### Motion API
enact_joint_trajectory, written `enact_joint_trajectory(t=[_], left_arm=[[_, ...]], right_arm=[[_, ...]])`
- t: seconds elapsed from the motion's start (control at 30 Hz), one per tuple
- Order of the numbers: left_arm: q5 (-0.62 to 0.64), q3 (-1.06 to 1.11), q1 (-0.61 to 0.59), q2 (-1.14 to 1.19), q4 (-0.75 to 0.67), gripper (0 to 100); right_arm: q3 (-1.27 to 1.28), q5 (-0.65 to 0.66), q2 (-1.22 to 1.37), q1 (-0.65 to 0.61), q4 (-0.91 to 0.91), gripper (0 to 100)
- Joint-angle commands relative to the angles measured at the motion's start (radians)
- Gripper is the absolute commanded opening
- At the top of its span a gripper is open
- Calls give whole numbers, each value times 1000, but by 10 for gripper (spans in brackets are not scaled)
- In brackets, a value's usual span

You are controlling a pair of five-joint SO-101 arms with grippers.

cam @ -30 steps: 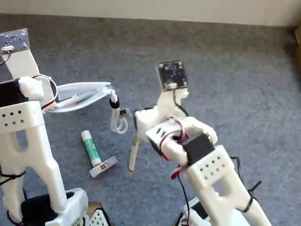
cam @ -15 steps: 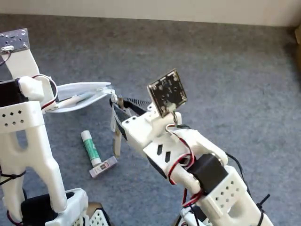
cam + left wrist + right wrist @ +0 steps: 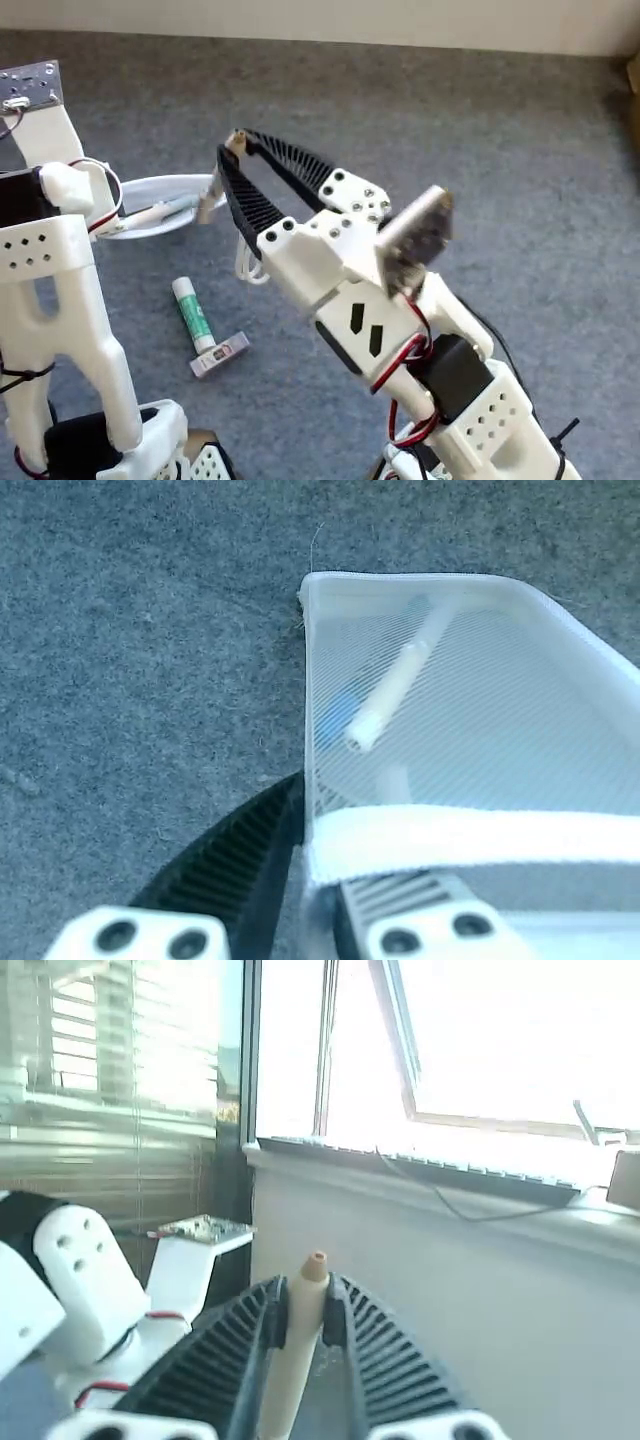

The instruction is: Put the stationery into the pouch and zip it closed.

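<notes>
A white mesh pouch (image 3: 165, 192) hangs at the left with its mouth open, and my left gripper (image 3: 310, 815) is shut on its edge. Inside the pouch (image 3: 470, 710) lies a white pen (image 3: 392, 690). My right gripper (image 3: 233, 152) is raised in the middle of the scene, shut on a beige pencil (image 3: 209, 201) whose lower end is close to the pouch's mouth. In the right wrist view the pencil (image 3: 300, 1330) stands upright in my right gripper (image 3: 306, 1305). A green glue stick (image 3: 190, 314) and a small eraser (image 3: 220, 354) lie on the carpet.
Grey carpet (image 3: 500, 150) covers the floor. A white coiled cable lies beside the glue stick. The left arm's white body (image 3: 60, 300) stands tall at the left edge. A wall and a window (image 3: 480, 1040) are behind.
My right gripper has lifted the pencil off the carpet and swung it up and left toward the pouch, with its wrist tipped upward. The left arm and the pouch kept still.
</notes>
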Motion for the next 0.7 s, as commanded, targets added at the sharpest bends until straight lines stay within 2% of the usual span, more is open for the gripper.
enact_joint_trajectory(t=[0.0, 0.23, 0.4, 0.47, 0.57, 0.67], left_arm=[[2, -4, 21, -8, -3, 11], [2, -5, 21, -8, -3, 11], [2, -5, 21, -8, -3, 11], [2, -5, 21, -8, -3, 11], [2, -5, 21, -8, -3, 11], [2, -5, 21, -8, -5, 11]], right_arm=[[-10, 15, -22, -12, -117, 5], [44, 17, -19, -12, -165, 5], [188, 25, 1, -12, -412, 5], [232, 77, 30, -12, -483, 5], [260, 140, 94, -12, -544, 5], [263, 149, 159, -21, -579, 5]])
